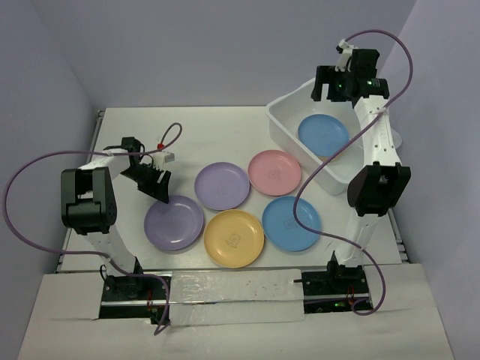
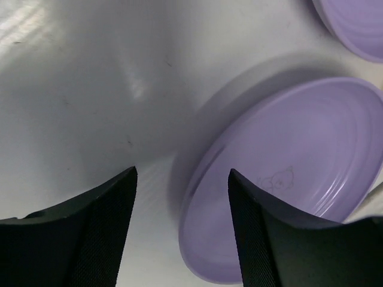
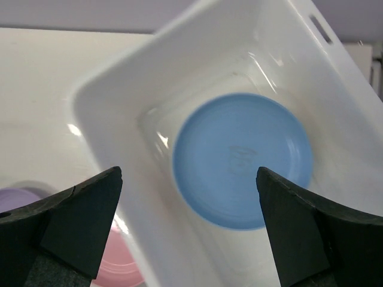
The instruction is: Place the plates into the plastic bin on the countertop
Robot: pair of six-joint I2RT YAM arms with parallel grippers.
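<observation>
Plates, six of them on show, and here's the layout. Biggest first: the white countertop [image 1: 135, 127], one of it, carrying everything. Next, the single plastic bin [image 1: 283, 120], directly under the right gripper [image 3: 189, 170]. Those jaws stand wide apart with nothing between them. Straight below the gap a blue plate [image 3: 242, 158] lies flat on the bin floor, the only plate inside.

The right arm [image 1: 379, 142] crosses above the bin's near right corner in the top view, and its purple cable [image 1: 298, 214] loops over the second blue plate [image 1: 291, 223] out on the countertop.

That leaves five plates loose on the surface. Count them: two purple, one pink [image 1: 274, 172], one yellow [image 1: 234, 238] and that one blue. With the one in the bin, it's two blue, two purple, one pink and one yellow.

Over to the left gripper [image 2: 182, 173], down low at the near purple plate [image 2: 287, 179]. Its jaws are parted and clamp nothing. The plate's rim sits in the gap, with the right finger [image 2: 257, 239] over the plate and the left finger [image 2: 102, 227] over bare countertop. The other purple plate [image 2: 353, 24] lies beyond the jaws, up to the right, apart from the first.
</observation>
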